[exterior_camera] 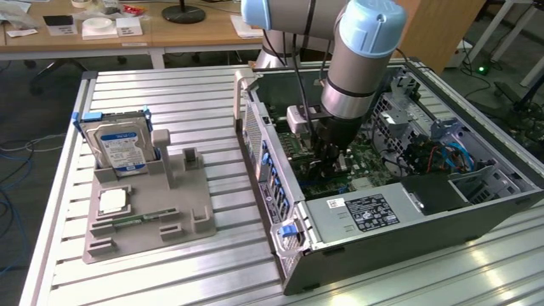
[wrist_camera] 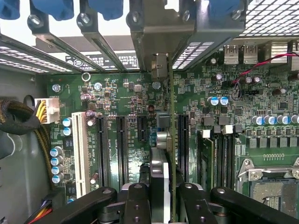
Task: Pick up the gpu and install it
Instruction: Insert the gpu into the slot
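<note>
Pincer (wrist_camera: 161, 196) pinching gpu (wrist_camera: 172, 140) edge-on, apparently over motherboard (wrist_camera: 126, 93) slot, inside pc case (exterior_camera: 408, 217).

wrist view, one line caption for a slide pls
Gripper holding the gpu edge-on above the green motherboard slots inside the computer case.

A ribbed, brushed-aluminium counter (exterior_camera: 170, 95) is seen beneath a matt grey plastic holder (exterior_camera: 183, 210) and a perforated metal computer case (exterior_camera: 255, 137); a glossy green motherboard (wrist_camera: 126, 100) is framed by matt black gripper (wrist_camera: 161, 198) links.
</note>
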`<state>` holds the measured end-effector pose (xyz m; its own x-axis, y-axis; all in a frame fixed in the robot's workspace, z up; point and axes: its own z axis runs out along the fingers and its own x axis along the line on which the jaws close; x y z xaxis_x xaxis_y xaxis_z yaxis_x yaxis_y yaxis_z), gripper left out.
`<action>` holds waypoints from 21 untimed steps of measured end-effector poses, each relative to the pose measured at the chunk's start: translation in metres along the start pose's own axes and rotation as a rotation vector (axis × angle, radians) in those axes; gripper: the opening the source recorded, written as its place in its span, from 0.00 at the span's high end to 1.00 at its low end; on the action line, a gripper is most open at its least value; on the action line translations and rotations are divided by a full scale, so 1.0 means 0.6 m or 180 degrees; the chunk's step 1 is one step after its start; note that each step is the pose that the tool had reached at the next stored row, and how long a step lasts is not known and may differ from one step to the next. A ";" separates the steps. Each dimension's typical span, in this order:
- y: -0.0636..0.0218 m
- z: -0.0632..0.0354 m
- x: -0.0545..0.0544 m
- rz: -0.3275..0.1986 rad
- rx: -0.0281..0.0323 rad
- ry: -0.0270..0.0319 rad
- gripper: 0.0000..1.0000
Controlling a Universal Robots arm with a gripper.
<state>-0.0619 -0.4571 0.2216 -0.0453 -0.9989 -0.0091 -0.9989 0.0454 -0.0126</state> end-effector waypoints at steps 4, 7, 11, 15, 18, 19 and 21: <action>0.000 0.000 0.000 0.0000 0.0000 -0.0001 0.72; 0.000 0.001 0.000 0.0000 0.0000 -0.0001 0.72; 0.000 0.005 0.000 0.0000 0.0000 0.0001 0.72; 0.000 0.010 0.000 0.0000 0.0001 -0.0001 0.72; 0.000 0.012 0.000 0.0000 -0.0001 0.0001 0.72; 0.000 0.012 0.000 0.0000 0.0000 0.0001 0.72; 0.000 0.012 0.000 0.0000 0.0000 0.0000 0.72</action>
<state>-0.0620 -0.4571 0.2143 -0.0452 -0.9989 -0.0092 -0.9989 0.0454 -0.0126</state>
